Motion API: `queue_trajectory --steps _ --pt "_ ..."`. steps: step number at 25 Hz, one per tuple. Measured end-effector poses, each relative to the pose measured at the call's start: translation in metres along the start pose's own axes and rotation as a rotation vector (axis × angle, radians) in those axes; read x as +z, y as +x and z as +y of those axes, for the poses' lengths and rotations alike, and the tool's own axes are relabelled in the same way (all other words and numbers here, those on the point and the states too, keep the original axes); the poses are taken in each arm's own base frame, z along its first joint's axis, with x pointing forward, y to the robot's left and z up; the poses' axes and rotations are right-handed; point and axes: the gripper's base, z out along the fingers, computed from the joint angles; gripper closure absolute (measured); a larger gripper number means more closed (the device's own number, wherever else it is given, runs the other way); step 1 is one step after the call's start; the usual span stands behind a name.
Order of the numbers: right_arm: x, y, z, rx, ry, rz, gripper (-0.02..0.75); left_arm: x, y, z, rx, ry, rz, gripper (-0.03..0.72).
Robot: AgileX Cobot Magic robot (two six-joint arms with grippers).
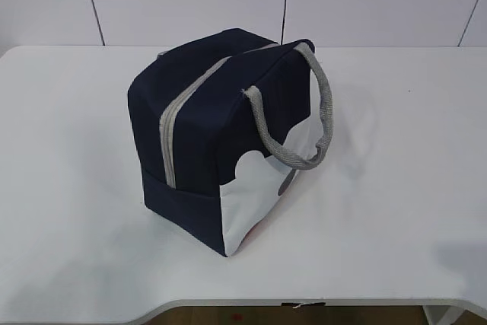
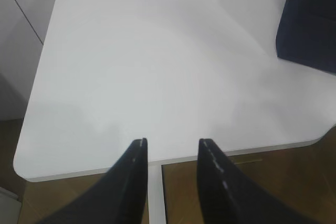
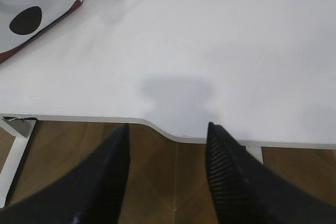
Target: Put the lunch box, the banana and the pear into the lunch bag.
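White wall panels back a white table (image 1: 396, 188) in the exterior view, and the navy lunch bag (image 1: 205, 112) stands near its middle with the grey zipper (image 1: 171, 123) run shut along the top and a grey rope handle (image 1: 304, 123) drooping over the white scalloped panel. No lunch box, banana or pear shows anywhere on the surface, and neither arm is in this view; judging by that, the three items are probably already inside, though the closed bag hides its contents

From the left wrist, the left gripper (image 2: 172, 142) hangs over the table edge, jaws apart and empty, the bag's dark corner (image 2: 310, 22) well off to the upper right

From the right wrist, the right gripper (image 3: 168, 127) is likewise parted and empty at the table's front edge, a white bag corner (image 3: 37, 3) with a black dot at upper left
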Motion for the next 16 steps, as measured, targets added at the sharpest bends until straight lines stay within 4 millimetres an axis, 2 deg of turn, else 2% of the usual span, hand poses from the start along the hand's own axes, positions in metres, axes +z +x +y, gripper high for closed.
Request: queue_trajectory --steps 16 --pt "0.0000 0.0000 0.0000 0.000 0.000 0.000 0.352 0.0000 0.0000 0.0000 0.000 0.000 0.000 0.443"
